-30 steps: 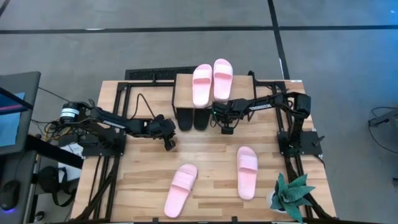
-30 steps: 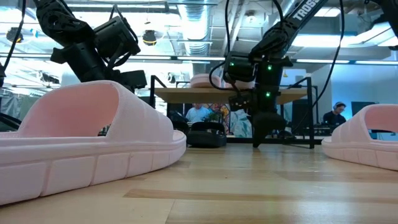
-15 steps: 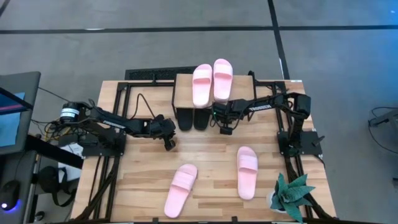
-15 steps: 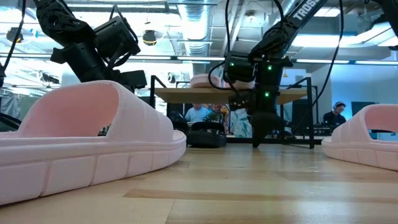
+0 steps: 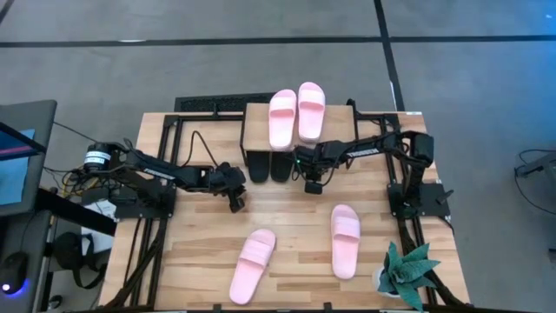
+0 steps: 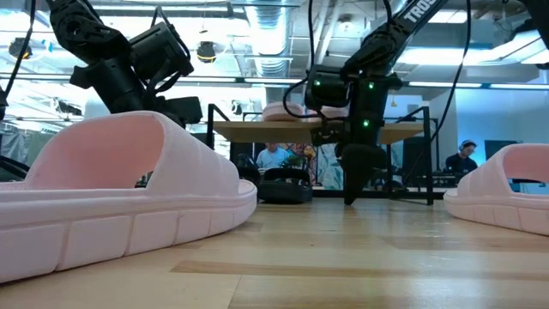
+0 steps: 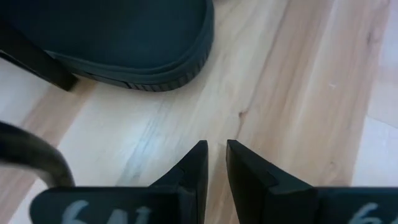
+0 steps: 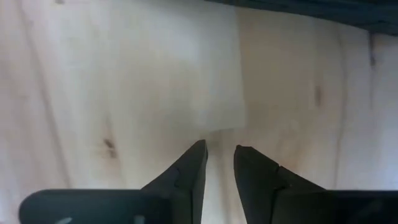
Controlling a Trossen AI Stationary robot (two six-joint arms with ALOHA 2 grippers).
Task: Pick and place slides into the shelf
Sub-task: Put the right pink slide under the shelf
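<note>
Slides: two pink ones lie on the shelf and two black ones under it, while two pink slides wait on the counter. The right claw, slightly spread and empty, hangs just beside the black pair; the left claw, a narrow gap between its fingers, holds nothing.

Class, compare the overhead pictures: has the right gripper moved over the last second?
Yes. The right gripper has shifted slightly toward the front of the counter, away from the black slides under the shelf, which stayed put.
</note>
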